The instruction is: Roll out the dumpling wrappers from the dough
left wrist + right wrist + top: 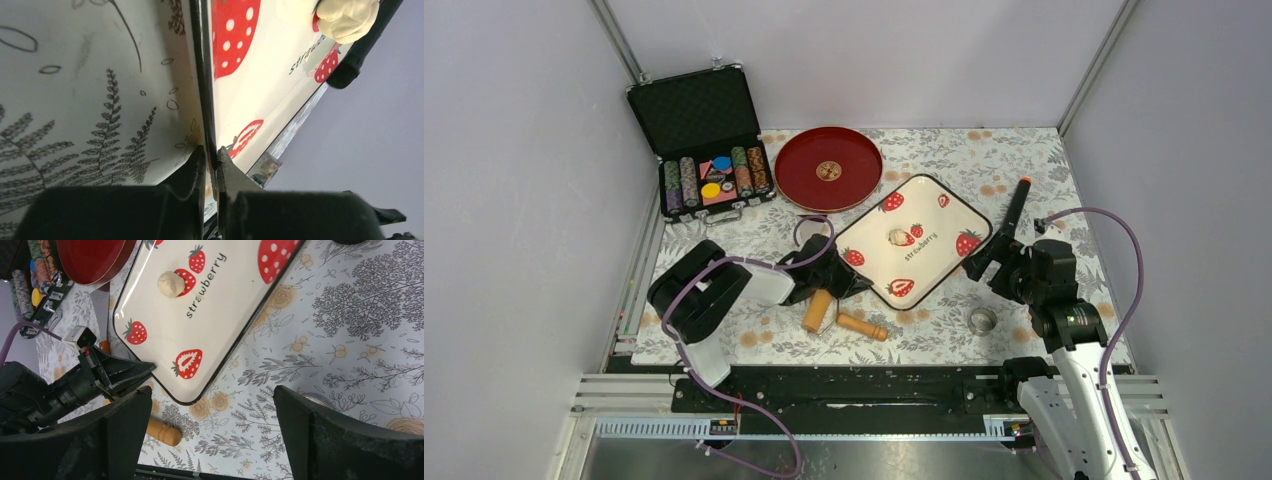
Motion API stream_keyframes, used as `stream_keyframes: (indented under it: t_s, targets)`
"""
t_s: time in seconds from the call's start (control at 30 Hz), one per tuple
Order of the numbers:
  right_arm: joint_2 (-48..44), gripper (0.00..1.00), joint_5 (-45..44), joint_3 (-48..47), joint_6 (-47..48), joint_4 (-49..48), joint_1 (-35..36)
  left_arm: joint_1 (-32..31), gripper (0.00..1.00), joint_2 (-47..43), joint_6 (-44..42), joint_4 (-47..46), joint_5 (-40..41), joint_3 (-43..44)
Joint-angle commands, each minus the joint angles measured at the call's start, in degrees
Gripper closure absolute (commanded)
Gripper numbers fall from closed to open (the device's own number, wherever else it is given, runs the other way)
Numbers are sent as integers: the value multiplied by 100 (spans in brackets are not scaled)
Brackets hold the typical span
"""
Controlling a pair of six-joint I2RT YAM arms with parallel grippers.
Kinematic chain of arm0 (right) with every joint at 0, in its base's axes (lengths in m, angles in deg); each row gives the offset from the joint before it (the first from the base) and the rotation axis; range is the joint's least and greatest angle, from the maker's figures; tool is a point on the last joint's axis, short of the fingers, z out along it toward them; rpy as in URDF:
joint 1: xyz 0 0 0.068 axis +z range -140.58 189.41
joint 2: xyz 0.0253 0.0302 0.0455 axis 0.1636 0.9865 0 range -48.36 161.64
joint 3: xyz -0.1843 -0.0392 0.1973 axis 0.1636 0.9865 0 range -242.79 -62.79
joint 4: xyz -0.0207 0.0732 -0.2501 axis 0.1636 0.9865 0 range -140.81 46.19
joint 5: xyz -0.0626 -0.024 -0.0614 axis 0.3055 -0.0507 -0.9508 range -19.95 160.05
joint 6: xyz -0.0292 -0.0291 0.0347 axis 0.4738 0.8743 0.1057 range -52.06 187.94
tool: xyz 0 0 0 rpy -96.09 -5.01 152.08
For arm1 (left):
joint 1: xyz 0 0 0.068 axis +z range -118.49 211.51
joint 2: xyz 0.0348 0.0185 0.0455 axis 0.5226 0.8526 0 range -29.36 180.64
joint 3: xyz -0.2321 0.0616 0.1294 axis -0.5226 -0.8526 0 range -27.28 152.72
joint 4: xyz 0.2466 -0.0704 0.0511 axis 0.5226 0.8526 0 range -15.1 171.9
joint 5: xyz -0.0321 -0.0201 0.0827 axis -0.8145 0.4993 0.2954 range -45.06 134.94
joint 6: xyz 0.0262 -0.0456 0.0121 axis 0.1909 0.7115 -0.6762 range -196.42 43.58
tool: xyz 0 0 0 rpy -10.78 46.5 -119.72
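Note:
The dough (897, 237) is a small pale-cream lump in the middle of the strawberry tray (934, 205). No dumpling wrappers are in view. My left gripper (848, 281) is shut on the tray's rim at its near-left edge; the left wrist view shows the jaws (211, 152) pinching the black rim (202, 75), with the dough (348, 17) at the far end. My right gripper (989, 255) is open and empty above the table, beside the tray's right edge. Its wrist view shows the dough (171, 283), the tray (220, 320) and my wide-apart fingers (125, 430).
A tan wooden roller (844, 318) lies in front of the tray. A small metal ring cutter (982, 320) sits at the near right. A red plate (828, 168) and an open case of poker chips (709, 175) stand at the back left.

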Motion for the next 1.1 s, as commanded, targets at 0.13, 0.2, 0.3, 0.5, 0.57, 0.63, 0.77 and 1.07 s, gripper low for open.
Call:
stream_keyframes:
  t_s: [0.13,0.2,0.3,0.5,0.57,0.63,0.77,1.07]
  targets:
    - [6,1,361,-36,88,50,15,-72,100,-86,-1676,2195,-566,442]
    - [5,1,385,-59,108,73,16,-37,100,-99,-1954,2649,-498,622]
    - [28,1,454,-77,132,77,15,149,100,-107,-2331,3030,-534,781]
    - [66,1,543,-69,184,126,15,632,100,20,-3226,3833,-632,1185]
    - [82,1,577,-61,193,124,15,767,100,108,-3495,4067,-664,1323]
    - [108,1,611,-45,206,127,20,897,100,182,-3720,4259,-677,1448]
    - [180,1,673,-33,244,127,18,1086,100,382,-4307,4638,-713,1860]
    - [383,1,858,9,331,124,21,1123,100,1165,-5357,5477,-897,2748]
